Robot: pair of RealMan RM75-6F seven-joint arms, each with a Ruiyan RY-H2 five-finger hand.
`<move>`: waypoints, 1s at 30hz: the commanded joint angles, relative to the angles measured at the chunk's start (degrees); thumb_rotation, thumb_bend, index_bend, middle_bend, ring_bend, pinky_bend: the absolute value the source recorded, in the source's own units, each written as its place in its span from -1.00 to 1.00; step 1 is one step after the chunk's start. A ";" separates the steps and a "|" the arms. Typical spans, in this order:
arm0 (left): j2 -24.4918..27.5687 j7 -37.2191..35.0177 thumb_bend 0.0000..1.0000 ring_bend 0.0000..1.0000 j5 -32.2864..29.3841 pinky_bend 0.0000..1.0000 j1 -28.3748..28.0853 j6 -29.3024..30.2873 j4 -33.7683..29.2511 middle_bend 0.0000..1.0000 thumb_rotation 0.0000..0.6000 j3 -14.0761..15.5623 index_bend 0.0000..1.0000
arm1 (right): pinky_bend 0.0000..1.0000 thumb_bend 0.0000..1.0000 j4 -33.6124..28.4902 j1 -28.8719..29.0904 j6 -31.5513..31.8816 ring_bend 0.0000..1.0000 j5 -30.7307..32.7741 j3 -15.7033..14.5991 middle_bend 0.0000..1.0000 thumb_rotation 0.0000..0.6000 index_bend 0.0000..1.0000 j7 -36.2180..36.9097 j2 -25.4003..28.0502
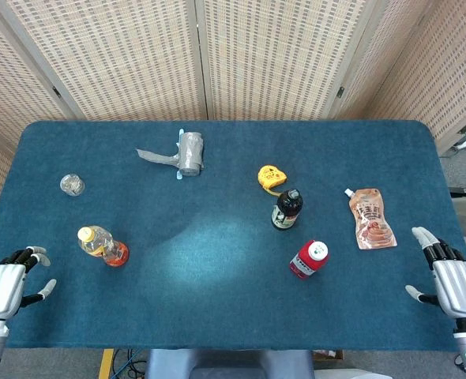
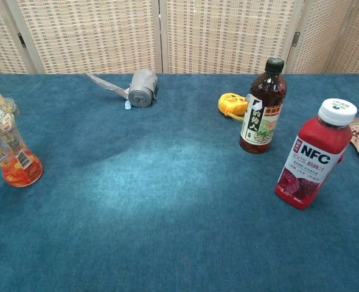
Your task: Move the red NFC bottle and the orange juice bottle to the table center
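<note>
The red NFC bottle (image 1: 308,260) (image 2: 314,154) with a white cap stands upright on the right half of the table. The orange juice bottle (image 1: 103,245) (image 2: 8,147), clear with an orange base and yellow cap, stands upright near the left side. My left hand (image 1: 8,286) hovers at the table's front left corner, fingers apart and holding nothing, well left of the juice bottle. My right hand (image 1: 450,278) hovers at the front right corner, open and empty, far right of the NFC bottle. Neither hand shows in the chest view.
A dark tea bottle (image 1: 287,208) (image 2: 263,107) stands just behind the NFC bottle. A yellow tape measure (image 1: 271,177) (image 2: 232,104), a roll of grey plastic bags (image 1: 189,153) (image 2: 142,88), a brown pouch (image 1: 371,219) and a small clear jar (image 1: 72,184) lie around the blue table (image 1: 217,260).
</note>
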 commanded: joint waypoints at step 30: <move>-0.19 0.26 -0.57 -0.38 -0.14 -0.12 -0.19 -0.72 -0.16 -0.35 1.00 0.28 -0.06 | -0.39 -0.96 3.26 1.84 -1.90 -0.70 -2.34 0.20 -0.74 1.00 -0.80 8.51 -1.05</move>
